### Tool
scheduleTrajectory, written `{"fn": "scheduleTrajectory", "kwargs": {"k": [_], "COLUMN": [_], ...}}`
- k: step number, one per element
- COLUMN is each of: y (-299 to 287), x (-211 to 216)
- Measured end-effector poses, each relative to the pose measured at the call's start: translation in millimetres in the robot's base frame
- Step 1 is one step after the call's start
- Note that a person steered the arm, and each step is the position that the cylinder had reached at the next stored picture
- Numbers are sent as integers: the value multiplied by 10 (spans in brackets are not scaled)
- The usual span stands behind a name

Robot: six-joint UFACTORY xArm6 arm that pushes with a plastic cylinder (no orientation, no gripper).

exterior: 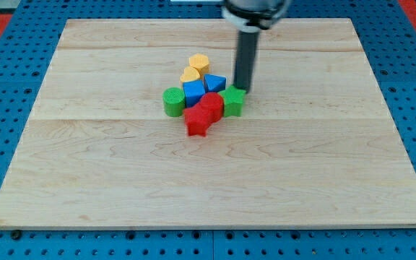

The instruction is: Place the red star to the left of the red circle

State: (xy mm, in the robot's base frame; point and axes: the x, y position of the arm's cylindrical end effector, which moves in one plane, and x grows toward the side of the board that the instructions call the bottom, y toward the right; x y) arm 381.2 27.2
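The red star (197,121) sits at the bottom of a tight cluster of blocks near the board's middle. The red circle (211,105) touches it just up and to the right. My tip (241,88) is at the cluster's right side, right above the green star (232,101) and to the upper right of the red circle. The rod rises from there to the view's top.
Other cluster blocks: a green cylinder (173,102) at the left, a blue cube (193,92), a blue triangle (215,82), a yellow heart (190,74) and a yellow hexagon (198,63) at the top. The wooden board (85,166) lies on a blue pegboard.
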Motion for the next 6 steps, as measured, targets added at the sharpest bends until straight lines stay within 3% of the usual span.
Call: {"fn": "scheduleTrajectory", "kwargs": {"k": [1,2,3,4,6], "y": [394,695,-120,-442,-501], "x": [8,442,973,1002,1110]}}
